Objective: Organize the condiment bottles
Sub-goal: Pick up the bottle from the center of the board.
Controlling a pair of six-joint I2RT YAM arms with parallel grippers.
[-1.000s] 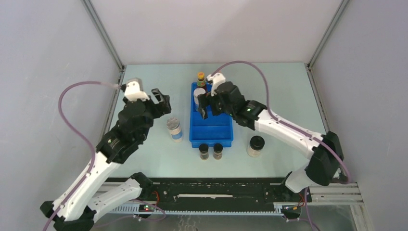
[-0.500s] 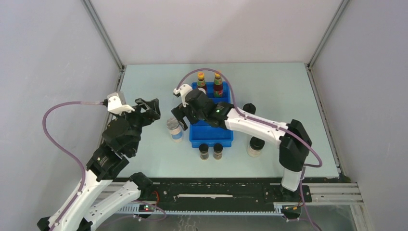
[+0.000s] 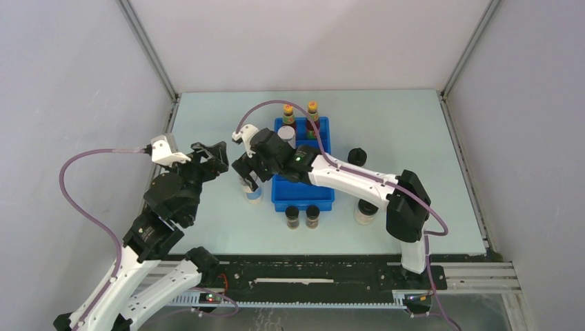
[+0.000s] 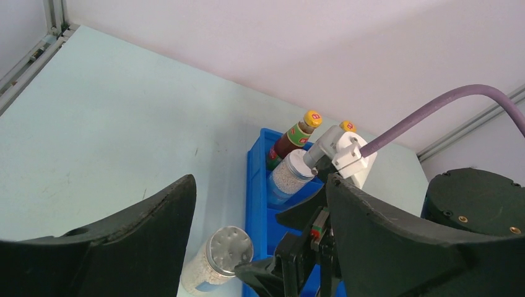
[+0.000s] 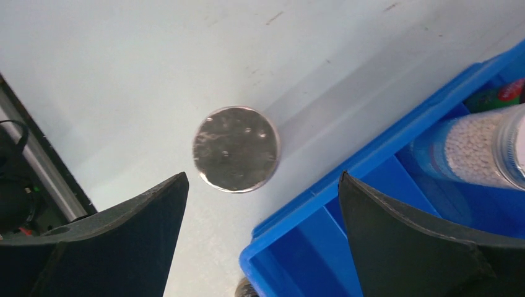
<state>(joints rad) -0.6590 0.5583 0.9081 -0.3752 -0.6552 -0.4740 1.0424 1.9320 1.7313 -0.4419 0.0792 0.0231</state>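
Condiment bottles are partly sorted: two red sauce bottles (image 3: 288, 114) and one grey-lidded jar (image 3: 287, 135) occupy the far end of the blue tray (image 3: 303, 201). The second grey-lidded jar (image 5: 236, 148) stands on the desk (image 3: 414, 138), just beside the tray's left wall. The right pincer (image 5: 260, 182) hovers above it with jaws wide and the lid nearer its left finger. Centre the jaws on the lid, descend vertically, close below the lid and avoid the tray wall. The left pincer (image 4: 260, 182) hangs nearby, jaws apart and empty.

Top view: high, looking down on whole counter (image 3: 207, 117). Left wrist: oblique; right wrist: straight down, close; both share tray (image 4: 255, 185), jar (image 5: 235, 148).
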